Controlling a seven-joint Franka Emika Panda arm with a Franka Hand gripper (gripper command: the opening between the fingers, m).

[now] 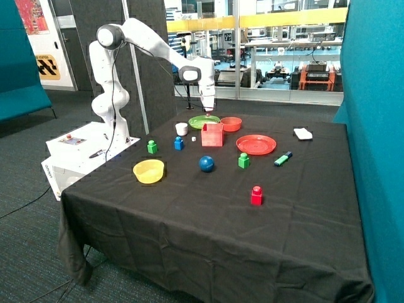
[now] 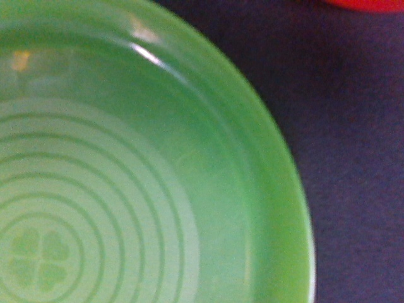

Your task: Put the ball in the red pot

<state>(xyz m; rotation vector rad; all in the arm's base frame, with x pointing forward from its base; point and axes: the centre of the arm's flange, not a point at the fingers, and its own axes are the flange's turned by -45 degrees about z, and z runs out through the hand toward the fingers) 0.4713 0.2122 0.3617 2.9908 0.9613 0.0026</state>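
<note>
One dark blue ball (image 1: 206,163) sits alone near the middle of the table (image 1: 189,214), on the black cloth. It is well apart from the claw (image 1: 207,112), which hangs low over the green plate (image 1: 203,121) near the far edge of the table. The red pot (image 1: 212,134) stands just in front of the green plate, between the claw and the ball, and the ball is not inside it. A red bowl (image 1: 231,124) is beside the green plate, and a flat red plate (image 1: 256,144) lies closer to the middle. A yellow bowl (image 1: 149,170) sits toward the near edge on the robot's side. The claw is set a little over half open, but I cannot tell whether it has anything in it. Up close from the wrist, the green plate (image 2: 158,189) fills most of the view, with rings and a clover shape on its bottom. Black cloth (image 2: 341,126) shows past its rim, and a bit of something red (image 2: 369,4) peeks in at one corner. The ball is not seen here.
</note>
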